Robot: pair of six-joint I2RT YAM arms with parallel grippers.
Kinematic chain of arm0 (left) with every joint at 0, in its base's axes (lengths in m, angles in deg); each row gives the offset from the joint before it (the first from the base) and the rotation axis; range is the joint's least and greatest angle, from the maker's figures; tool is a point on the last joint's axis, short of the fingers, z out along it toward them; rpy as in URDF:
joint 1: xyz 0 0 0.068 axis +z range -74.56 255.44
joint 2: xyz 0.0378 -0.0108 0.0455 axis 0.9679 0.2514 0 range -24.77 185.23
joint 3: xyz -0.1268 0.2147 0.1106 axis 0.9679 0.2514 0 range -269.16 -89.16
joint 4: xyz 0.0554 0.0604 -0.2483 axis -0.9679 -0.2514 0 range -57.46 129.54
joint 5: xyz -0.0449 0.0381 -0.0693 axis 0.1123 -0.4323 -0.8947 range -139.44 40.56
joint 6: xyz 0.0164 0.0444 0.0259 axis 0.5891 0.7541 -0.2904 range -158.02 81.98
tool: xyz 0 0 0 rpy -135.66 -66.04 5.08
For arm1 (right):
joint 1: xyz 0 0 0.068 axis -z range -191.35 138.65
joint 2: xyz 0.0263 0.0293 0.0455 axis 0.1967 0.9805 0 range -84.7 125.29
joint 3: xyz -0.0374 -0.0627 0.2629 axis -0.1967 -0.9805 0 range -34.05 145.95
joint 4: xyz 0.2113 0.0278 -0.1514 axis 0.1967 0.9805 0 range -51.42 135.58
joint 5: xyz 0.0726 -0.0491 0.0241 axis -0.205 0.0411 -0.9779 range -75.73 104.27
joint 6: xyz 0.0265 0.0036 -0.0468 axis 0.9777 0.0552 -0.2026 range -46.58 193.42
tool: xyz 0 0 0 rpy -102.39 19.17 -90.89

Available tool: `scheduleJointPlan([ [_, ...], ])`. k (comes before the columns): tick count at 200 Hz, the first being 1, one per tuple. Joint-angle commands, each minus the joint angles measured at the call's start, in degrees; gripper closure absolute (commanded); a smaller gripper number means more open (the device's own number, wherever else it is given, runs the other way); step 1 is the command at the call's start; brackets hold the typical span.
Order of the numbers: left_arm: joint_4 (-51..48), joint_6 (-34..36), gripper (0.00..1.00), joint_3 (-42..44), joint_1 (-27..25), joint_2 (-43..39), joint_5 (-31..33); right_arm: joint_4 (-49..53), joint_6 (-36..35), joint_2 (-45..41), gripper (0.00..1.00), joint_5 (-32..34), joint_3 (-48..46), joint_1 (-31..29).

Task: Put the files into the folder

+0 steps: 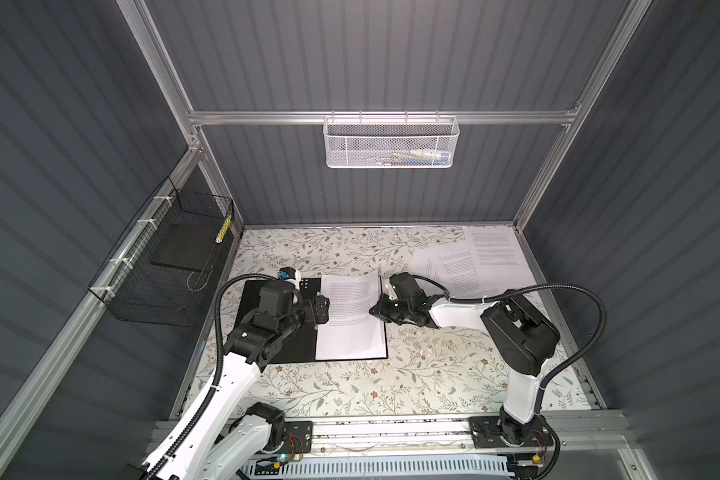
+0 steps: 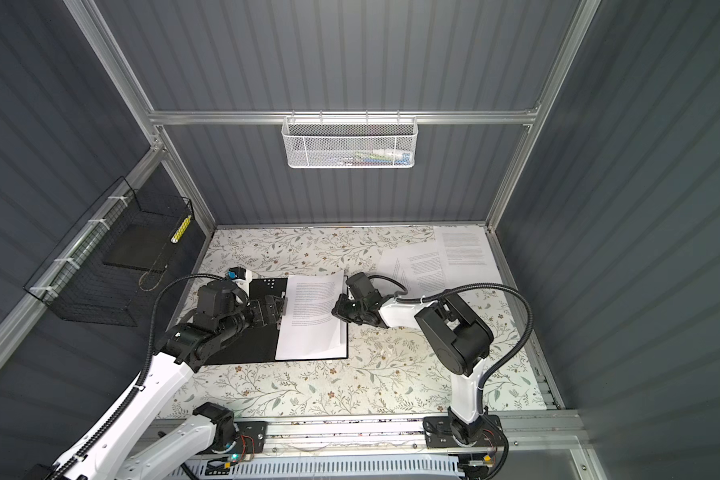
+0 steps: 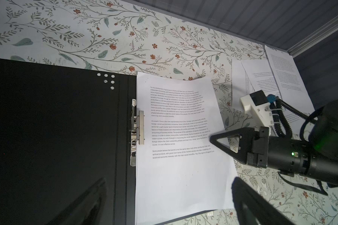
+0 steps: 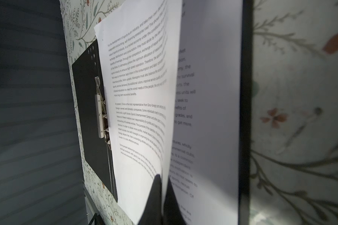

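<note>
On the right half of the open folder, my right claw is pinched tight on the top sheet by its edge. My left claw gapes empty over the clamp (more files sit back right). If I shove sideways, the sheet will probably buckle and miss the clamp.

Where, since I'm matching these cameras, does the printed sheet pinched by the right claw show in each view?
Top view: the sheet mid-table, on the right half of the open folder.
Top view: sheet at the same spot.
Left wrist: mid-picture, beside the metal clip.
Right wrist: mid-picture, lifted off the sheet beneath.
Shared landmark: the white dots on the folder's black inside.
</note>
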Motion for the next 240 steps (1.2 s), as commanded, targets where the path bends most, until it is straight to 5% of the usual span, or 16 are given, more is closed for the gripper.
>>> scheduleJointPlan([
  [1, 0.47, 1.22, 0.00, 0.35, 0.02, 0.11, -1.06, 0.72, 0.44, 1.09, 1.00, -0.14, 0.98, -0.43],
  [240, 0.47, 1.40, 0.00, 0.36, 0.03, 0.57, -1.41, 0.54, 0.65, 2.06, 0.95, -0.44, 1.28, -0.95],
])
